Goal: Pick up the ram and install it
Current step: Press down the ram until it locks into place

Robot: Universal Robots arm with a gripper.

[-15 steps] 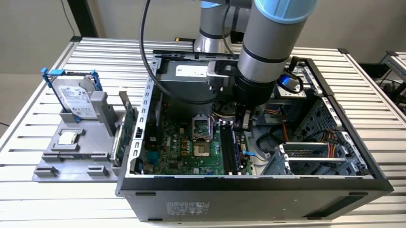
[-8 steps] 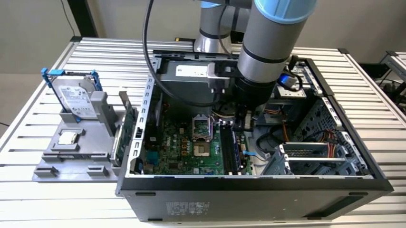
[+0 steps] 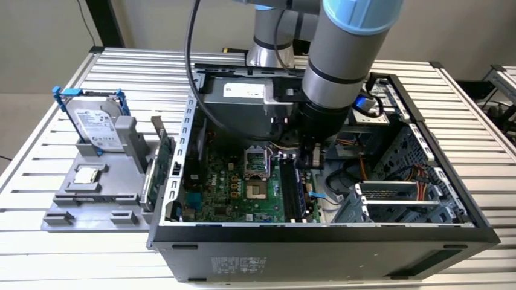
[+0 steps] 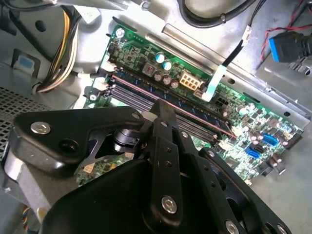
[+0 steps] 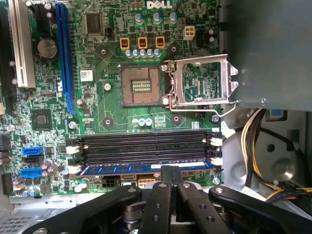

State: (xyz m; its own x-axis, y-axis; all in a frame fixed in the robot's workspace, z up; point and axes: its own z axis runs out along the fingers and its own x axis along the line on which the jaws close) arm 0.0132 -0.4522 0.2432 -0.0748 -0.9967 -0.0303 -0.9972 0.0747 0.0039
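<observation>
Down inside the open pc case, the gripper sits w/ fingers pinched together right over the ram, which looks seated in the outermost mobo slot, so basically done imo.

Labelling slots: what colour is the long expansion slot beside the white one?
Blue expansion slot, first wrist view.
</observation>
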